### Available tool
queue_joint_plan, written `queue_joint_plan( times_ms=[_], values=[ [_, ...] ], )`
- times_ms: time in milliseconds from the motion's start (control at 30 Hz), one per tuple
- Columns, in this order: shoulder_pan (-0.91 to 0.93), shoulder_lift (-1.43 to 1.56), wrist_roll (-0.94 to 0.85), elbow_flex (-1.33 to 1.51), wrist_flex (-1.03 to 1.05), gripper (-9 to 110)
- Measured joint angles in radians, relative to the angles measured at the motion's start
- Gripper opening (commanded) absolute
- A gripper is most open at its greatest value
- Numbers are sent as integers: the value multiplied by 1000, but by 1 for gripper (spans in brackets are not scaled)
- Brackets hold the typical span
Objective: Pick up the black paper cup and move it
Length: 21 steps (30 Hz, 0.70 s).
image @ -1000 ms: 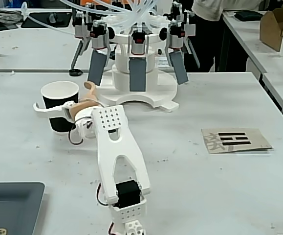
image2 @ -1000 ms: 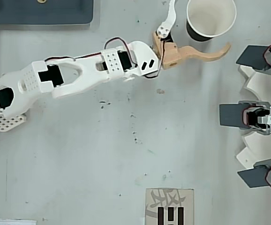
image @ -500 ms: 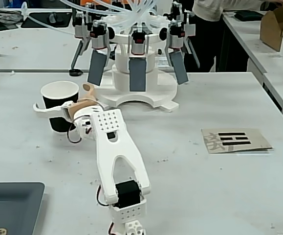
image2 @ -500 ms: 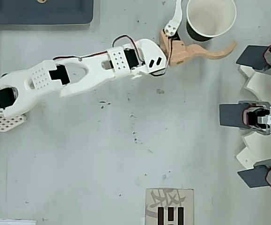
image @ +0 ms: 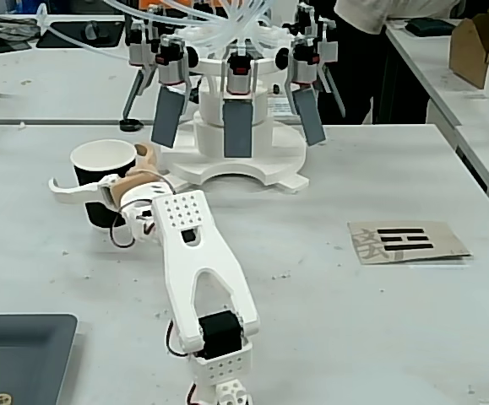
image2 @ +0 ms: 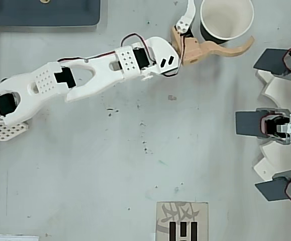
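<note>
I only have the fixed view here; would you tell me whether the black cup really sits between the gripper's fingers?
Observer: Yes. In the overhead view the black paper cup stands between the white finger and the tan finger.
Operator: Thank you. Is the gripper closed on it?
Observer: No, the gripper is open; the white finger looks just clear of the rim, and the tan one runs along the cup's side.

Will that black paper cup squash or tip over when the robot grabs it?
The black paper cup looks empty, white inside, so it is probably very light and easy to knock over. Its thin paper wall would likely dent under a hard squeeze. The gripper has its jaws spread around it, apparently not yet clamped.
</note>
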Motion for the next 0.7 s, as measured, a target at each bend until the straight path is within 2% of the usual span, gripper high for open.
queue_joint_plan(
  times_ms=[700],
  values=[
    [-32, -44, 15, -28, 8, 39]
  ],
)
